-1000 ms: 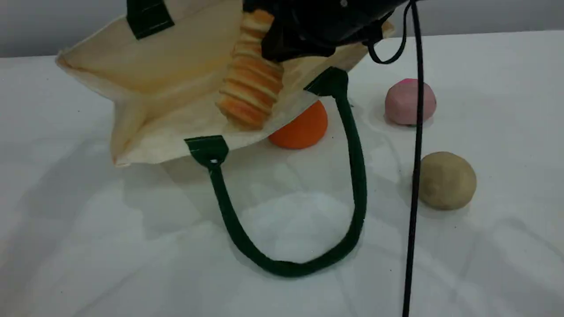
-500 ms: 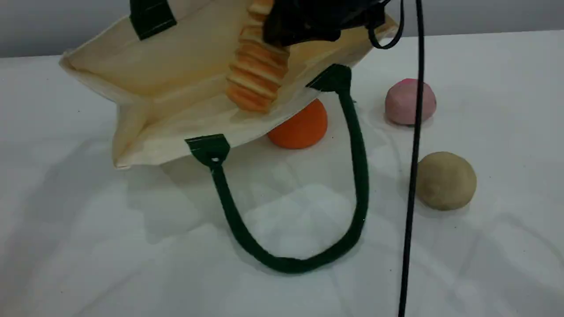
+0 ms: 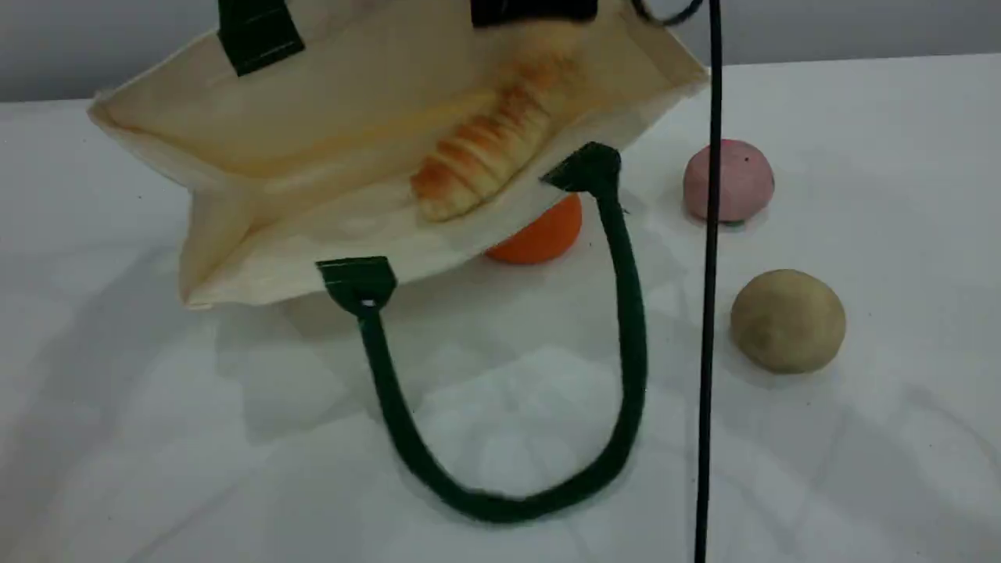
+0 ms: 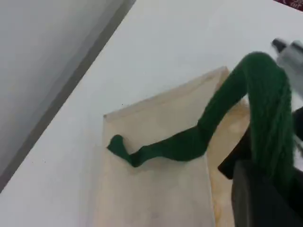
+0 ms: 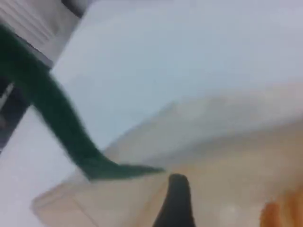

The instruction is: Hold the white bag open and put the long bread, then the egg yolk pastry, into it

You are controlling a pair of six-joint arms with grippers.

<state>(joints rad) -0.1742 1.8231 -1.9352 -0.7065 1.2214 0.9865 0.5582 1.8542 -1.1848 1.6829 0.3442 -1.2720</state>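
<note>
The large cream-white canvas bag (image 3: 313, 156) is held open above the white worktop (image 3: 899, 485). Its upper dark green loop handle (image 4: 265, 94) is clamped in the left pincer (image 4: 258, 198), whose jaws are closed on the cord. The elongated golden-orange ridged bread (image 3: 485, 148) is seen lying slantwise on the inner cloth of the bag. Of the right pincer (image 5: 176, 201) only one dark fingertip is shown, above the bag's mouth, but it stands wide open. The round tan-beige egg yolk pastry (image 3: 788, 320) rests on the worktop, well apart from the bag, on the right. It is judged to be light, smooth and somewhat soft, and it may roll when pushed. It should be taken from above, across its widest middle, with gentle pressure. The canvas is limp, so the mouth is expected to sag if the handle is lowered.
</note>
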